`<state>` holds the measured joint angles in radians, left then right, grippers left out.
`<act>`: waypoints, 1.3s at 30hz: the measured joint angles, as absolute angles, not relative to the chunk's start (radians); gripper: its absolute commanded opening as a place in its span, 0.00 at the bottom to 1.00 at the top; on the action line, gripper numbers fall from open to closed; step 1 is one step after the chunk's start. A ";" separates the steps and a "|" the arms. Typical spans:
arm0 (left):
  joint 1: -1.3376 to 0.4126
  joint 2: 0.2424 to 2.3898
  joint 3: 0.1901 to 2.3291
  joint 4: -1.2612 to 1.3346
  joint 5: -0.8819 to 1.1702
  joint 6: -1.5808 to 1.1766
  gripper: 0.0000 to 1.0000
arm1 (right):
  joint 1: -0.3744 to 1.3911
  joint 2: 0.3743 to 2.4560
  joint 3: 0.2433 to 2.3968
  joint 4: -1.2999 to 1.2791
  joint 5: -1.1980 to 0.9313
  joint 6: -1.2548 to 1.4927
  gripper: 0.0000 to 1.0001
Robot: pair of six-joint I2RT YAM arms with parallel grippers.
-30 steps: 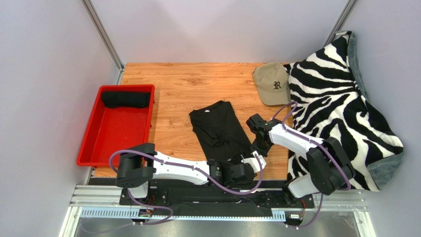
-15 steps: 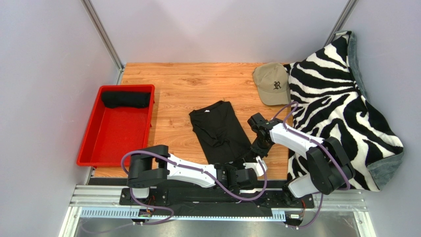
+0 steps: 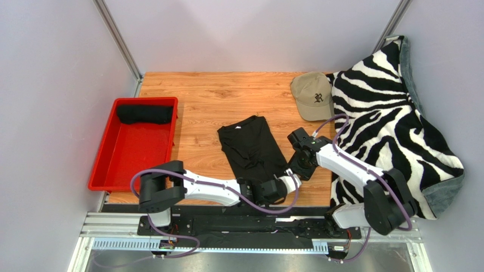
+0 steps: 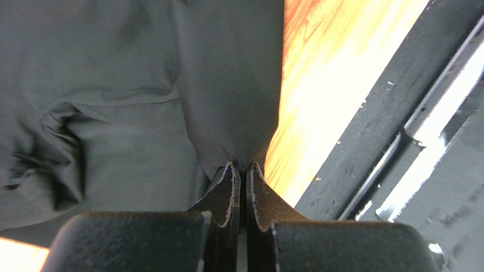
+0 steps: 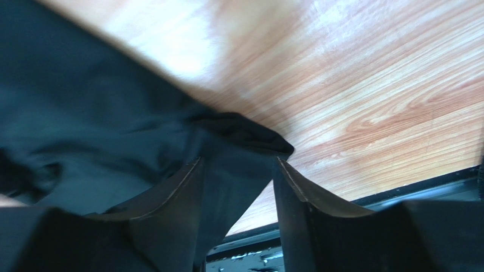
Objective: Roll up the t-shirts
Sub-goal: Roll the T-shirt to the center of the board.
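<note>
A black t-shirt (image 3: 250,147) lies folded lengthwise on the wooden table, collar at the far end. At its near right corner my left gripper (image 3: 282,186) is shut, and the left wrist view shows the hem (image 4: 238,130) pinched between the tips of my left gripper (image 4: 243,165). My right gripper (image 3: 293,170) is just beyond it at the shirt's right edge. In the right wrist view my right gripper (image 5: 238,161) is open, jaws apart, with a fold of the t-shirt (image 5: 85,113) lying between them. A rolled black t-shirt (image 3: 145,114) rests in the red tray.
The red tray (image 3: 99,170) stands at the left of the table. A tan cap (image 3: 312,95) lies at the back right beside a zebra-print blanket (image 3: 392,113) draped over the right side. The black rail of the arm bases (image 4: 363,153) runs just off the table's near edge.
My left gripper has closed on the shirt's near hem after moving in. My right gripper has opened over the shirt's right edge and shifted slightly.
</note>
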<state>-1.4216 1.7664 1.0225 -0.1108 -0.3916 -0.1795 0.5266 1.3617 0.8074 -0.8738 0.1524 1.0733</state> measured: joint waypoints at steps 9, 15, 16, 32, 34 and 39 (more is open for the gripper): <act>-1.210 1.684 0.943 -0.060 0.000 -0.299 0.00 | 0.532 1.148 0.822 -0.886 0.209 1.079 0.53; -1.098 1.708 0.937 -0.014 0.262 -0.386 0.00 | 0.608 1.044 0.750 -0.881 0.229 1.128 0.53; -1.081 1.719 0.934 0.000 0.305 -0.403 0.00 | 0.623 1.033 0.736 -0.879 0.230 1.137 0.53; -0.952 1.879 0.932 0.187 0.701 -0.637 0.00 | 0.752 1.050 0.643 -0.856 0.261 1.271 0.54; -0.948 1.886 0.932 0.197 0.715 -0.651 0.00 | 0.752 1.082 0.643 -0.847 0.270 1.277 0.54; -0.943 1.889 0.928 0.208 0.731 -0.670 0.00 | 0.752 1.159 0.648 -0.844 0.287 1.290 0.54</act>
<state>-0.9432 1.8893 0.9279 0.2081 0.7311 -0.6704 0.7521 1.1591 0.6483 -0.8440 0.2867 1.2903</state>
